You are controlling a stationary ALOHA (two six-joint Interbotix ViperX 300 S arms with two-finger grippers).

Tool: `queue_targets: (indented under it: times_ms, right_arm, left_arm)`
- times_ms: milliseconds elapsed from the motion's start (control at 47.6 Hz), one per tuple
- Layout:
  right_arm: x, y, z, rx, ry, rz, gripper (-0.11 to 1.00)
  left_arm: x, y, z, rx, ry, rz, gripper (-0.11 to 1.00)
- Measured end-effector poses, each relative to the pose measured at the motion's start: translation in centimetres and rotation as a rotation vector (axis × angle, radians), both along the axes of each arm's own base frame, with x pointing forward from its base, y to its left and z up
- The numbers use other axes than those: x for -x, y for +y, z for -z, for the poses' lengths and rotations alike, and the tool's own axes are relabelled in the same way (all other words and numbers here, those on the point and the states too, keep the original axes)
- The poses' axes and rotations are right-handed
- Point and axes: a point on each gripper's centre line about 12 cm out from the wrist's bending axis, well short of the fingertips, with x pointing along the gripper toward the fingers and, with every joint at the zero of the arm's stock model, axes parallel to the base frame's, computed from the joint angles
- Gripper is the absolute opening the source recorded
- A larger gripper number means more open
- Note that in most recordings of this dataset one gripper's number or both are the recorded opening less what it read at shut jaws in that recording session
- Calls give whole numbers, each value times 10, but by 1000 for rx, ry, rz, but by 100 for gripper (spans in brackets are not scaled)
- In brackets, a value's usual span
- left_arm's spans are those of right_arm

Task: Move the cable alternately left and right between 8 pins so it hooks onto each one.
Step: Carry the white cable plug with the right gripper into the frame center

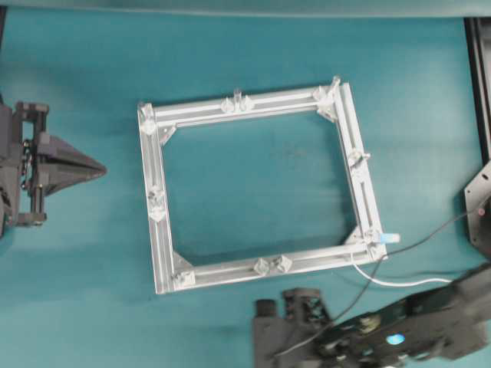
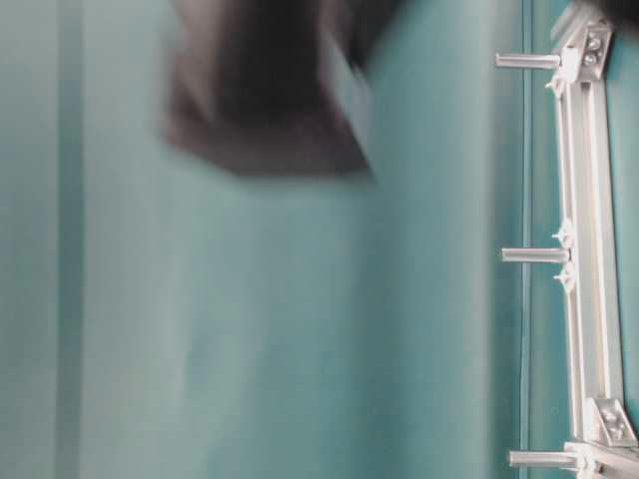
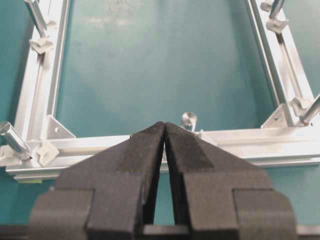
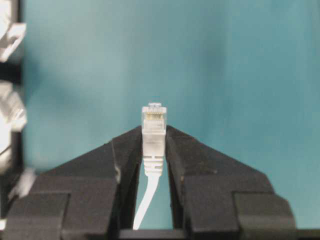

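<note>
Clamped on the cable's plug, my right claw (image 4: 154, 137) pinches it between both fingers (image 4: 192, 150), with the clear plug tip standing up past the fingertips and the white cord trailing down between them toward my wrist. From overhead, that right arm lies low along the bottom edge of the teal worktop (image 1: 245, 61), stretched leftward below the silver frame (image 1: 150, 192), and the cable (image 1: 399, 282) runs as a pale curve from the frame's lower right corner toward it. A thin dark wire (image 1: 430, 234) crosses near the same corner. My left claw (image 3: 164, 131) is pressed together, tips meeting in a point, held just outside the frame's left rail and aimed across it; in its own view the tips sit right before a rail with one of the pins (image 3: 189, 120) just behind them. Other pins (image 1: 237, 95) stand upright around the frame rails, and none that I can see has the cable hooked round it.
</note>
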Motion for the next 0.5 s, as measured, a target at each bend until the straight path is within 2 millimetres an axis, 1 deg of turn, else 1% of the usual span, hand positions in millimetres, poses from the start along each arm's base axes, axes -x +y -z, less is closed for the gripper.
queue_targets:
  times_ms: [42,84,147,231,315,399,504]
  right_arm:
    - [9,-5,-3,-6,19,31,15]
    - [18,-12,-2,-5,46,70,15]
    - [31,-28,0,7,94,153,15]
    - [40,-48,1,24,129,257,15]
    - [41,-71,0,26,133,370,15]
    - [36,-92,-2,0,123,491,15]
    - [30,-111,-3,-22,111,587,15]
  left_arm:
    - [2,-1,0,-1,-8,2,9]
    - [4,-1,-2,-2,-18,2,9]
    - [7,-1,-3,-3,-29,2,9]
    - [12,-2,-4,-3,-35,3,8]
    - [17,-3,-3,-2,-32,6,8]
    - [23,-4,-3,-1,-25,10,8]
    - [32,-5,-1,0,-25,14,8]
